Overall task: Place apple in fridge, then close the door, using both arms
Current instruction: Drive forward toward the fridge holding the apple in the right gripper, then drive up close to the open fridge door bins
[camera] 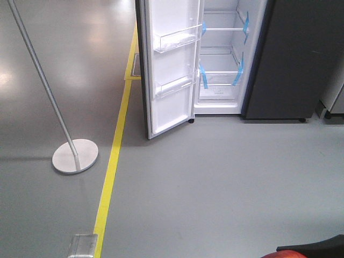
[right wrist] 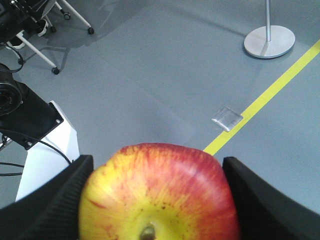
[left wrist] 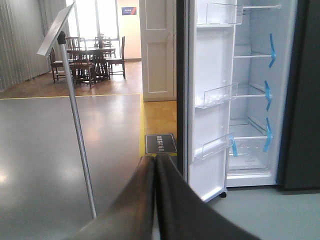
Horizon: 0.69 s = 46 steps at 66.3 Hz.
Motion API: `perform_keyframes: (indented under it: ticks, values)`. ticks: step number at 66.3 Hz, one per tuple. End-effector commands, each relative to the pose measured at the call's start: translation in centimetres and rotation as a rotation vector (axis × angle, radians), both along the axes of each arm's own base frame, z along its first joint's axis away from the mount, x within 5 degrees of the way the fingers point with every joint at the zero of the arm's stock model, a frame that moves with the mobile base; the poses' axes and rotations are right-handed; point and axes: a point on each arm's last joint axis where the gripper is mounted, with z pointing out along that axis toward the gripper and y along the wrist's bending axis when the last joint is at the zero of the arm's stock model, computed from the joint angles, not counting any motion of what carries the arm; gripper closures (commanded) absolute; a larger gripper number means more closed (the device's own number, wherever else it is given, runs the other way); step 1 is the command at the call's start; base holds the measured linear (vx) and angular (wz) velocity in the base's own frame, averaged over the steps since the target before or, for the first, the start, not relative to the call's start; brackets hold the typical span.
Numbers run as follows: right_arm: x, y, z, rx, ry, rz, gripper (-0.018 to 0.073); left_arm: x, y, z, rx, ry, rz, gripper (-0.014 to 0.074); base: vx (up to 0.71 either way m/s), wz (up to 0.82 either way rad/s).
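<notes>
Grey smooth floor shines a little, with a yellow line running near to far and a metal pole stand on the left. Far off, the tall fridge has its door swung open to the left. The round, shiny red-and-yellow apple sits squeezed in the right claw, dimple facing the camera. The left claw is pinched together, holding nothing.

Glossy grey floor — yellow line, pole stand
</notes>
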Motion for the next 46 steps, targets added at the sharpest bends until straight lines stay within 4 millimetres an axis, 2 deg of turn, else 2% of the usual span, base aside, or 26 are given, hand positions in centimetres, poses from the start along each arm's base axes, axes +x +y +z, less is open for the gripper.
perform_keyframes:
  ticks: [1,46]
  values:
    - [0.19,0.19,1.26,0.066,-0.034,-0.019,0.0447,-0.27,-0.02,1.34,-0.006,-0.106,-0.001,0.0603,0.25,-0.02]
    - [0.19,0.19,1.26,0.066,-0.034,-0.019,0.0447,-0.27,-0.02,1.34,-0.006,-0.106,-0.001,0.0603,0.23,-0.01]
